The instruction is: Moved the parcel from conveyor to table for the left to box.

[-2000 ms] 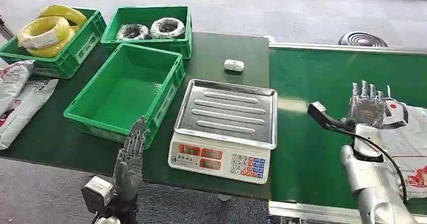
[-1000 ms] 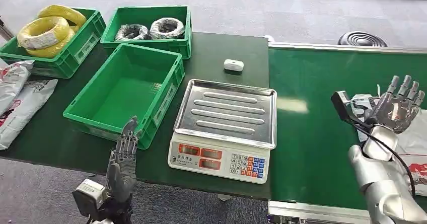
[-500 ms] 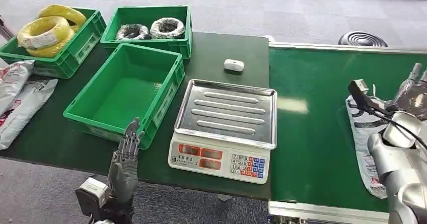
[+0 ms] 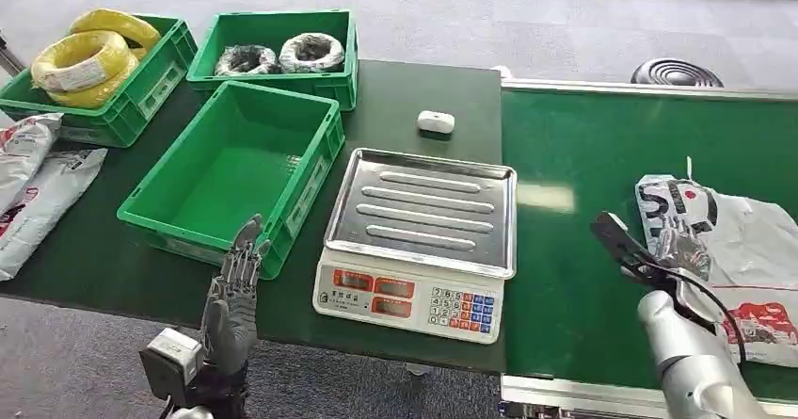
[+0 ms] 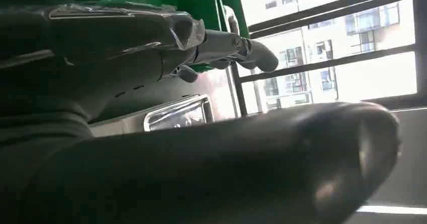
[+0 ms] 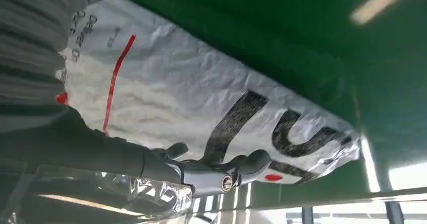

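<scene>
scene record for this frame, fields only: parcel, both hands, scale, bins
parcel: white parcel lying flat on the green conveyor belt, not yet on the table
right hand: right hand over the parcel's near edge, fingers on or just above it; grasp cannot be confirmed
left hand: left hand open, fingers up, at the table's near edge
scale: weighing scale with bare steel pan
bins: empty green bin; bin of yellow coils; bin of dark coils

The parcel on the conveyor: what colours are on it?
White parcel with black lettering and red marks; clearest in the right wrist view.

Crinkled glossy plastic parcel [image 4: 743, 240]
</scene>
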`<action>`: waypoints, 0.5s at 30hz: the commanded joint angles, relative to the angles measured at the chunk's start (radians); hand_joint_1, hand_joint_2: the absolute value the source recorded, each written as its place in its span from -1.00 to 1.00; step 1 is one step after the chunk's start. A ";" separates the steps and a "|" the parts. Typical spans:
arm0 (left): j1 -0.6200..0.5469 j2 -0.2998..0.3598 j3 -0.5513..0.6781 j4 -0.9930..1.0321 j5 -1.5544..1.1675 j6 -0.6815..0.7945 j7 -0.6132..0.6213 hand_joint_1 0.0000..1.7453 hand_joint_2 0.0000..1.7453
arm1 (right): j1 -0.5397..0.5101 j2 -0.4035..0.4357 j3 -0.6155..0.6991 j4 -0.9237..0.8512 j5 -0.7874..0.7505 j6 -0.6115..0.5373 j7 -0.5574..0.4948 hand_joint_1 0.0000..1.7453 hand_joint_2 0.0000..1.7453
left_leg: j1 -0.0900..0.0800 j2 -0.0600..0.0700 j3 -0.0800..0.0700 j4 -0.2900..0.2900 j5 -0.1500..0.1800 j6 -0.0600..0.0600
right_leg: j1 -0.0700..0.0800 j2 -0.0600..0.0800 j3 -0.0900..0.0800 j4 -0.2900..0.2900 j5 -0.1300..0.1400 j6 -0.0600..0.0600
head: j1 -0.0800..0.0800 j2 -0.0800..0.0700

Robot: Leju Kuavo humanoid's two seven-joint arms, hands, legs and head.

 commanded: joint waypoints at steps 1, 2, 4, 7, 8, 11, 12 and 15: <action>0.019 -0.006 0.048 -0.007 -0.011 -0.005 0.007 -1.00 -1.00 | 0.051 0.149 -0.105 -0.149 -0.034 0.064 -0.074 -1.00 1.00 | 0.000 0.003 0.003 -0.002 0.000 0.000 | 0.000 0.005 0.001 -0.002 0.001 -0.001 | 0.000 0.000; 0.014 -0.006 0.049 -0.007 -0.012 -0.005 0.007 -1.00 -1.00 | 0.056 0.156 -0.104 -0.153 -0.034 0.065 -0.074 -1.00 1.00 | 0.000 0.003 0.002 -0.001 -0.001 0.000 | 0.000 0.004 0.001 -0.001 0.001 -0.001 | 0.000 0.000; 0.001 -0.007 0.054 -0.012 -0.016 -0.003 0.010 -1.00 -1.00 | 0.055 0.162 -0.093 -0.162 -0.017 0.061 -0.052 -1.00 1.00 | 0.000 0.002 0.002 -0.001 0.000 0.000 | 0.000 0.004 0.001 -0.001 0.000 -0.001 | 0.000 0.000; 0.006 -0.008 0.068 -0.030 -0.015 0.006 0.021 -1.00 -1.00 | 0.032 0.156 -0.054 -0.152 0.076 0.006 0.065 -1.00 1.00 | 0.000 0.002 0.002 -0.002 0.000 0.000 | 0.000 0.005 0.001 -0.001 0.001 -0.001 | 0.000 0.000; 0.018 -0.010 0.072 -0.042 -0.014 0.007 0.022 -1.00 -1.00 | 0.027 0.150 -0.038 -0.160 0.140 -0.050 0.155 -1.00 1.00 | 0.000 0.002 0.001 -0.001 0.000 0.000 | 0.000 0.004 0.000 0.000 0.001 -0.001 | 0.000 0.000; 0.043 -0.015 0.070 -0.064 -0.016 0.010 0.024 -1.00 -1.00 | 0.022 0.132 -0.026 -0.200 0.275 -0.100 0.312 -1.00 1.00 | -0.001 0.002 0.001 0.000 0.000 0.000 | -0.001 0.003 0.000 0.000 0.000 0.000 | 0.000 0.000; 0.048 -0.017 0.068 -0.070 -0.016 0.010 0.024 -1.00 -1.00 | 0.016 0.127 -0.026 -0.207 0.319 -0.093 0.352 -1.00 1.00 | -0.001 0.003 0.001 -0.001 0.000 0.000 | -0.001 0.005 0.000 0.000 0.001 -0.001 | 0.000 0.000; 0.034 -0.015 0.064 -0.067 -0.019 0.011 0.027 -1.00 -1.00 | -0.032 0.073 0.024 -0.148 0.361 0.027 0.409 -1.00 1.00 | -0.001 0.002 0.000 0.000 0.000 0.000 | -0.001 0.003 -0.001 0.000 0.000 0.000 | 0.000 0.000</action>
